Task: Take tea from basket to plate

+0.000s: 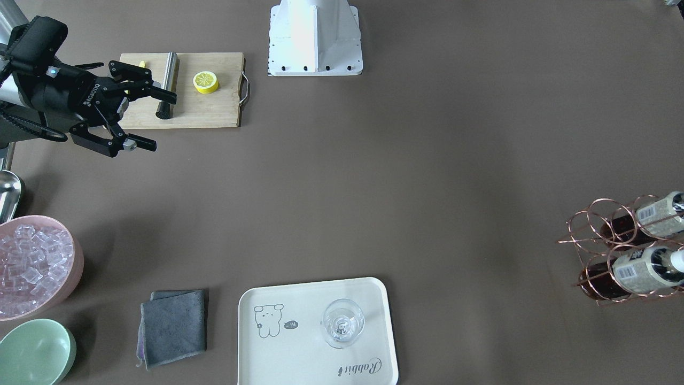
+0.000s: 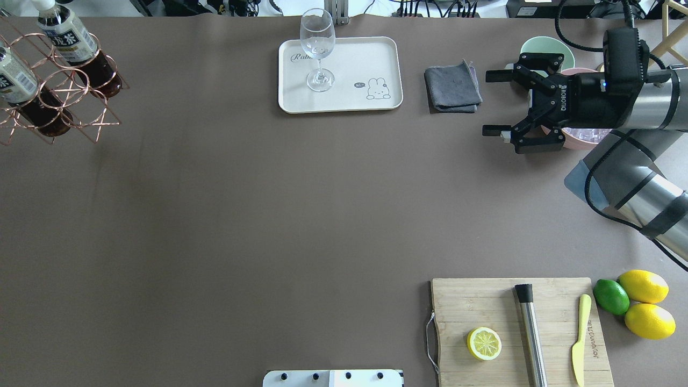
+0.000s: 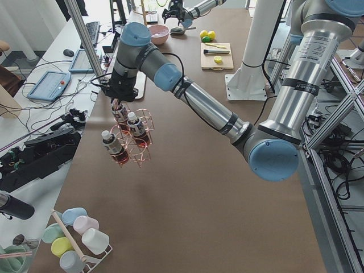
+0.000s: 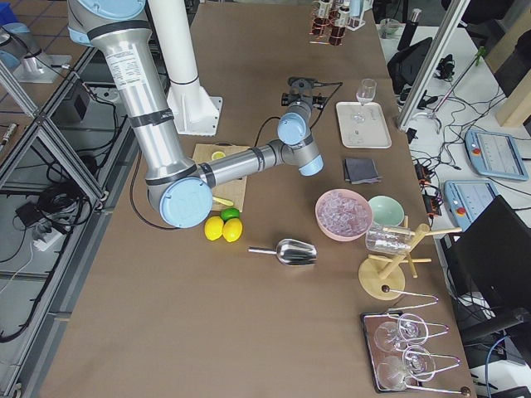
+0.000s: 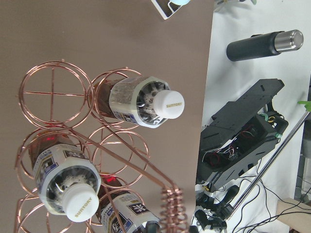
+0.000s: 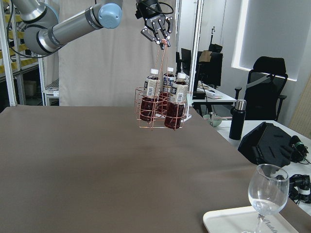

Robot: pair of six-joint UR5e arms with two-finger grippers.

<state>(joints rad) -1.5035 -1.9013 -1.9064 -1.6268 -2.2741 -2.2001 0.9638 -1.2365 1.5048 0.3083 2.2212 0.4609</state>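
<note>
The copper wire basket (image 6: 146, 104) hangs by its coiled handle from my left gripper (image 6: 163, 41), lifted above the table's left end; it also shows in the overhead view (image 2: 80, 115) and the front view (image 1: 593, 214). Three tea bottles stand in its cells, such as one with a white cap (image 5: 146, 102) and another (image 5: 68, 179). The cream plate (image 2: 349, 97) lies at the far middle of the table with a wine glass (image 2: 318, 48) on it. My right gripper (image 2: 488, 103) is open and empty, hovering right of the grey cloth.
A grey cloth (image 2: 452, 86) lies right of the plate. A pink bowl of ice (image 1: 32, 262) and a green bowl (image 1: 35, 350) sit beyond it. A cutting board (image 2: 516, 333) holds a lemon half, a metal muddler and a knife. Lemons and a lime (image 2: 610, 296) lie beside it.
</note>
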